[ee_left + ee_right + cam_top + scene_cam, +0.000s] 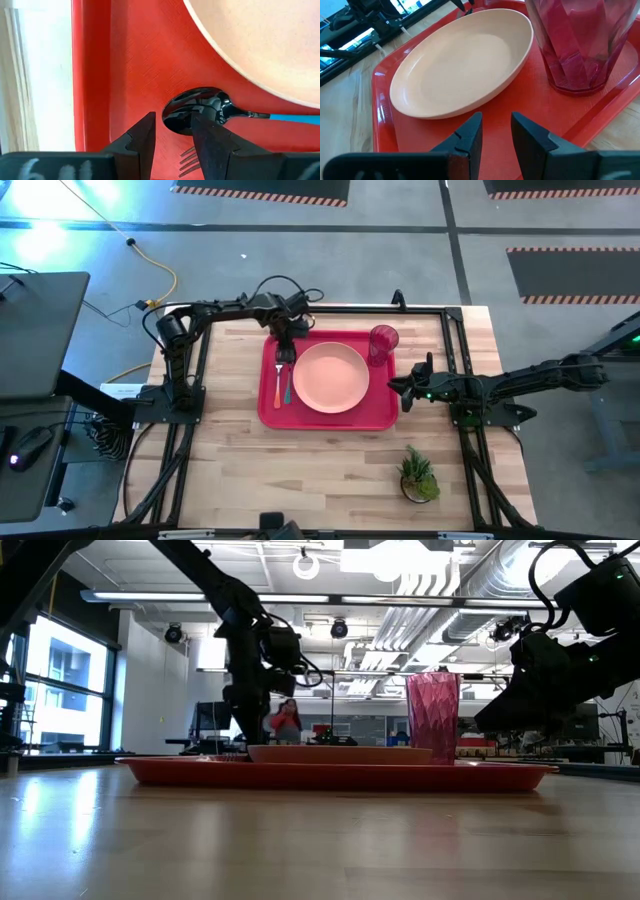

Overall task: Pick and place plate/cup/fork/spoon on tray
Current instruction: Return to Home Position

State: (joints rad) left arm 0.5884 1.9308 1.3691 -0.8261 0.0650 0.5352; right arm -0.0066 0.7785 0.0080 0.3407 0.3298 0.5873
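Note:
The red tray (pixel 275 415) lies mid-table. On it rest the peach plate (pixel 330 377), the red-pink cup (pixel 383 342) upright at the far right corner, and along the left side the orange-handled fork (pixel 278 388) and the blue-handled spoon (pixel 289 385). My left gripper (pixel 172 135) points down over the tray's far left. It is open, its fingertips above the spoon's dark bowl (pixel 185 107) and the fork's tines (pixel 189 160), holding nothing. My right gripper (pixel 496 130) is open at the tray's right edge, facing the plate (pixel 460 65) and cup (pixel 580 45).
A small potted plant (pixel 418 475) stands near the table's front right corner. Black frame rails (pixel 455 345) run along the table's sides and far edge. Bare wood (pixel 300 480) stretches in front of the tray. A person (pixel 287 720) shows far off in the room behind.

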